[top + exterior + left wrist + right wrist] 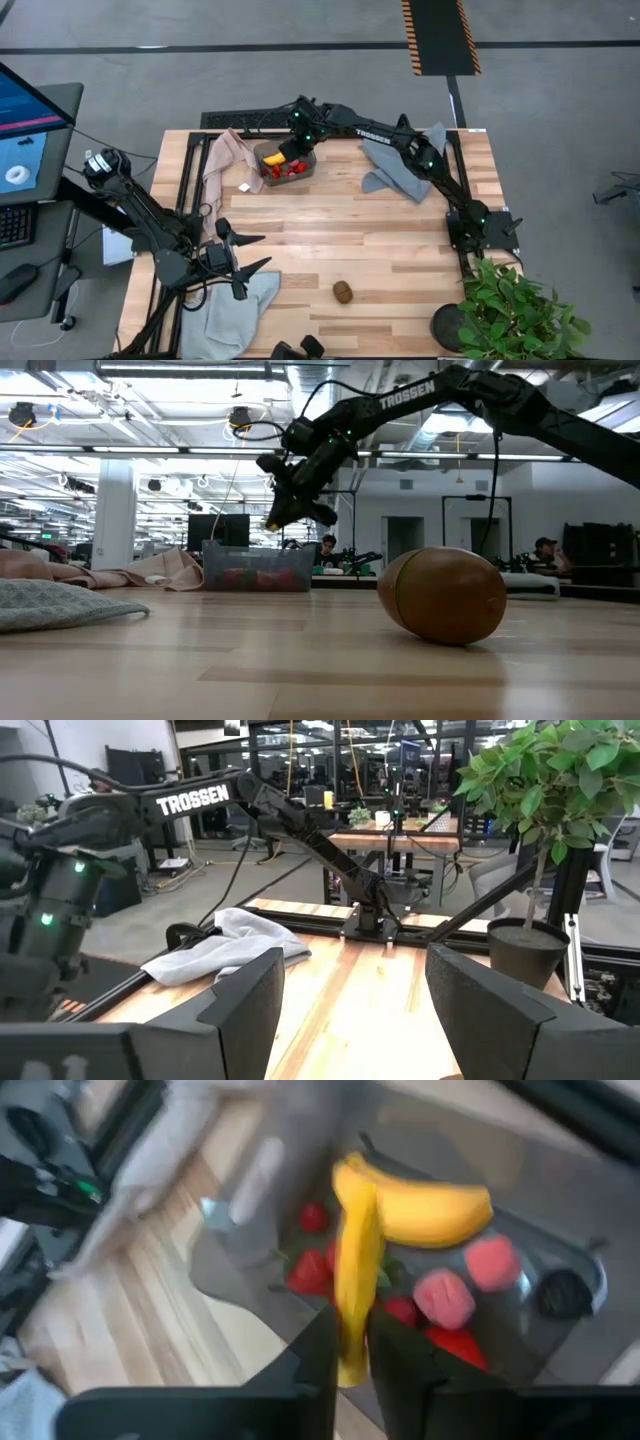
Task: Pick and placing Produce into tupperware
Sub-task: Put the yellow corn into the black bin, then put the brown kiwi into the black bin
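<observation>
Kiwi (443, 595) fills the low view's foreground, lying on the bare desk (400, 250) toward its near edge, well apart from everything else; one kiwi only. Far side of desk: tupperware (285, 161) holding produce, namely one banana (425, 1205) lying across the tub, a second yellow banana-like piece (355, 1275) standing on end between the right gripper (297, 138) fingers (315, 1350), several red strawberries (310, 1270), two pinkish berries (445, 1298), one dark berry (565, 1292); exact strawberry count unclear. Right gripper hangs just over the tub, fingers close on either side of the yellow piece; whether clenched or letting go, cannot tell. Beige-pink cloth (228, 160) touches the tub's left side; a small white bit (244, 187) lies just beside it. Two grey-blue cloths: one (400, 165) under the right arm, one (235, 312) at the near-left corner. Left gripper (245, 252) waits over that corner, fingers (250, 1000) spread wide, nothing between them. One potted plant (510, 310) at the near-right corner. Monitor (25, 130) off the desk's left.
</observation>
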Robot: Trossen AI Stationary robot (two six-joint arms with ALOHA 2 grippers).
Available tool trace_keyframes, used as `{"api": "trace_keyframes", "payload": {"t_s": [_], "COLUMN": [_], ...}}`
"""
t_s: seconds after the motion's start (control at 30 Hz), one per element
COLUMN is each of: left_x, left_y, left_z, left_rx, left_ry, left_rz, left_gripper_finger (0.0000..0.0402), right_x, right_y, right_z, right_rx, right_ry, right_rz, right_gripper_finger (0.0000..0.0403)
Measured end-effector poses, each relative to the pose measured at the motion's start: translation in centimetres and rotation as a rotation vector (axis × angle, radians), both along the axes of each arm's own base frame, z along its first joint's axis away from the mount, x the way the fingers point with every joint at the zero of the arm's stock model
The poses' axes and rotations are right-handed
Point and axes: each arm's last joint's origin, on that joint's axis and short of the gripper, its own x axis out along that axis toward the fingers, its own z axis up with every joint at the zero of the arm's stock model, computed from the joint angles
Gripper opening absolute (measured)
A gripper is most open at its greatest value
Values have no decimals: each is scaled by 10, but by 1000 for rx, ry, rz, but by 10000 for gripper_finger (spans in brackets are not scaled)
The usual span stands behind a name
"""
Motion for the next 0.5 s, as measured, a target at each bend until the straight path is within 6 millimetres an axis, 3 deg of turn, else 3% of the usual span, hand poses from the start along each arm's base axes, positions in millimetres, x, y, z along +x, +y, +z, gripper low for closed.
{"api": "trace_keyframes", "payload": {"t_s": [0.33, 0.5], "left_x": [0, 0], "left_y": [0, 0], "left_z": [-1, -3], "left_rx": [-6, -1], "left_ry": [1, 14], "left_rz": [-1, -2], "left_gripper_finger": [236, 236], "right_x": [1, -14], "right_y": [1, 12], "right_z": [12, 40], "right_rx": [15, 122], "right_ry": [-59, -69], "right_rz": [-2, 83], "right_gripper_finger": [224, 254]}}
